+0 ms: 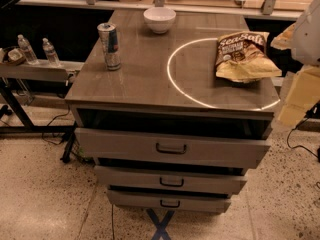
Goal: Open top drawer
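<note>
At the far left, two water bottles (27, 49) stand on a low side shelf, well apart from the job. On the cabinet top (140, 79) you have a drinks can (109, 46) upright near the left edge, a white bowl (159, 19) at the back, and a chip bag (245, 54) lying flat on the right side, partly inside a bright ring of light.

Your target, the top drawer (125, 145), sits directly under the cabinet top, above two narrower drawers. Its front runs left to right across the view, with the small dark handle (171, 148) at its centre. A dark gap shows between the top's front edge and the drawer front, so it looks to be at least slightly out already.

The gripper (299, 96) is the pale yellowish shape at the right edge, beside the cabinet's right corner and above drawer height. It is wide open and not holding anything.

So the handle lies left of and below the gripper. You would need to come in leftward and down to the centre, then pull straight out, square to the front.
</note>
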{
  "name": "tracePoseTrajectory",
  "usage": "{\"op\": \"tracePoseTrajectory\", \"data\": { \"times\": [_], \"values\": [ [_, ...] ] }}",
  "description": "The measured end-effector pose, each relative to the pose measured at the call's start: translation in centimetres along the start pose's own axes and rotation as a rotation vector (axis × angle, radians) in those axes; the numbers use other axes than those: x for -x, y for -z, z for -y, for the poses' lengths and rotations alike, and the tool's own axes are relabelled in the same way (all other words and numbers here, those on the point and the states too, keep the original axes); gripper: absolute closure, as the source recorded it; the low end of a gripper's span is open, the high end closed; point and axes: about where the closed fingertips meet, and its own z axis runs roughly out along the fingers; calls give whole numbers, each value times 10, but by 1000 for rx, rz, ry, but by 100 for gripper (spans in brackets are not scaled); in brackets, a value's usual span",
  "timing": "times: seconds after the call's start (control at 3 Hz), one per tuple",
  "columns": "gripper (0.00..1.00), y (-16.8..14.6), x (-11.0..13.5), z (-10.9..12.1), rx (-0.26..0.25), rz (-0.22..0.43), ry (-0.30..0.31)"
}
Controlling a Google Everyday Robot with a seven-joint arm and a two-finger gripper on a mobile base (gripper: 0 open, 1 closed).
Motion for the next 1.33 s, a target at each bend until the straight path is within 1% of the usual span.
{"op": "tracePoseTrajectory", "data": {
  "times": [0.67,1.0,1.33],
  "values": [
    [0,-2,2,2,9,26,7],
    [0,-42,-21,-23,49,38,14],
    [0,-86,-47,-52,107,27,27]
  ]
}}
